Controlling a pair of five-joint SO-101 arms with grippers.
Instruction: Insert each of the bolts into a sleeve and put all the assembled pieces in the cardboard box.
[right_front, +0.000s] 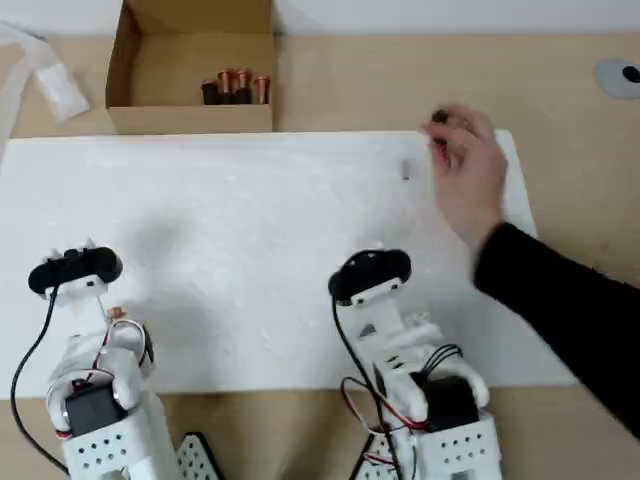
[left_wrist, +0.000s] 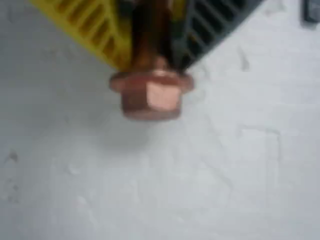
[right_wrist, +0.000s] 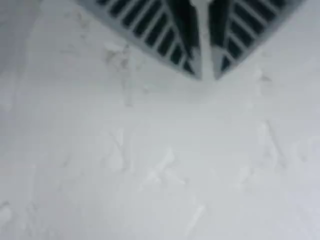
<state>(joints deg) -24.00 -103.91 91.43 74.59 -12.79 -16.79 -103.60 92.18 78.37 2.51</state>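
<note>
Cardboard box (right_front: 160, 75) holds copper assembled pieces (right_front: 236, 88); left end effector (left_wrist: 152, 57) clamps a bolt (left_wrist: 151, 95), right end effector (right_wrist: 202, 70) pressed together.

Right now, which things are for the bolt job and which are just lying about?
For the job: copper bolt in the left claw; cardboard box; copper-and-black pieces inside it.
Just lying about: plastic bag; grey disc.
</note>
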